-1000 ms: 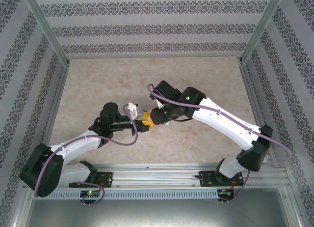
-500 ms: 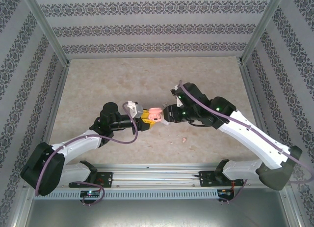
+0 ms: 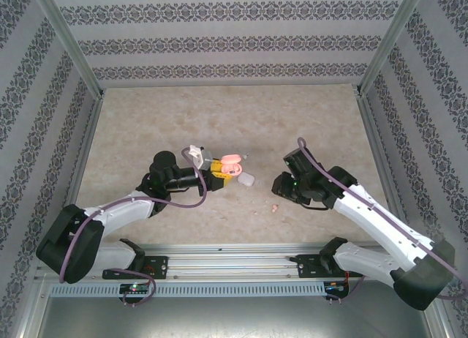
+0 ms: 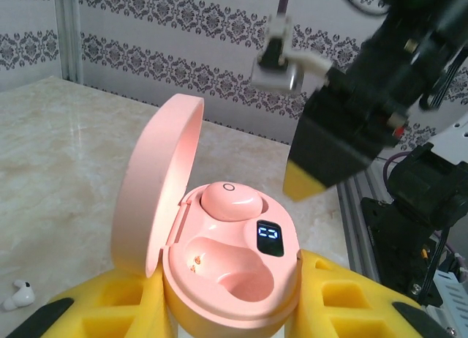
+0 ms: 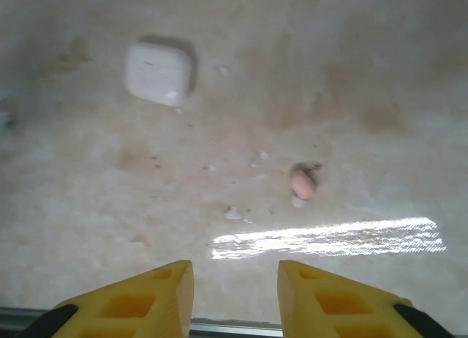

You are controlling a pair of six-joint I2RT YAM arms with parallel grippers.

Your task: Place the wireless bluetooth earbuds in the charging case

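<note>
Open pink charging case [image 4: 157, 206], one pink earbud [image 4: 229, 201] inside.

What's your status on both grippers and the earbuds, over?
Left gripper shut on open pink round charging case, one pink earbud seated, second socket empty. Right gripper open, loose pink earbud on table ahead. White square case lies aside.

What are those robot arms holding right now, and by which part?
The left fingers clamp the open pink case by its base; the right fingers hold nothing.
</note>
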